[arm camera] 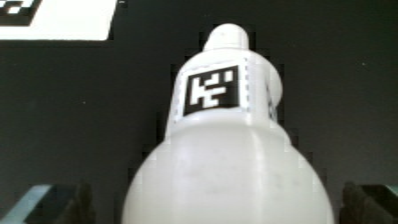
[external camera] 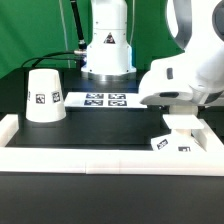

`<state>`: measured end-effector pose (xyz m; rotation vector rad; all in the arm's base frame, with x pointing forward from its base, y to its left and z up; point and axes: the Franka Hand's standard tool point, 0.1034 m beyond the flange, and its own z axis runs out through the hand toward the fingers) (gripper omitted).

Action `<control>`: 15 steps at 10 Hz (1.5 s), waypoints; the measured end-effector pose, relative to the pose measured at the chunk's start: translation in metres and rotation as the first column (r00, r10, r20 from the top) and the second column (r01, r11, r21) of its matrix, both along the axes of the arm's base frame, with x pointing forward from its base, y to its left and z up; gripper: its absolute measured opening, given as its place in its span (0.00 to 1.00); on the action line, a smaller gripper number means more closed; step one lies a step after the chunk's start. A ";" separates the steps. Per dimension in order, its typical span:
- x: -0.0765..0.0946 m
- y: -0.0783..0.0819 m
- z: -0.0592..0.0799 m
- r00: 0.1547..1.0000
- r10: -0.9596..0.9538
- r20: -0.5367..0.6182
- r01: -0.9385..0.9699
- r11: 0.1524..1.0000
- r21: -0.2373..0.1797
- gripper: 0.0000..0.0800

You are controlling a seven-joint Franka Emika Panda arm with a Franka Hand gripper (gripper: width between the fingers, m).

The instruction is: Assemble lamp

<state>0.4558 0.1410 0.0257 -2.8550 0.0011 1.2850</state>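
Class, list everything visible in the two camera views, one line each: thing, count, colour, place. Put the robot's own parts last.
lamp shade: one, white, wide end down, exterior view's left.
lamp base: one, white, by the front wall, exterior view's right.
bulb: one, white, tagged stem, between the fingers.
marker board: one, white, flat behind centre.
table: one, black.
border wall: one, white, standing on the table.
pedestal: one, white, at the back.
gripper: one, dark fingers, open, either side of the bulb.

Exterior view overlooks the table [external camera: 100, 135]; wrist view sits close on bulb [arm camera: 222, 150].
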 end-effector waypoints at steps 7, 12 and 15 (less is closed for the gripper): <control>-0.015 -0.003 -0.019 1.000 -0.013 -0.015 0.013 1.000 -0.020 0.87; -0.015 -0.003 -0.019 1.000 -0.013 -0.015 0.013 1.000 -0.020 0.72; -0.004 -0.013 0.002 0.999 0.031 0.004 -0.032 0.998 0.052 0.72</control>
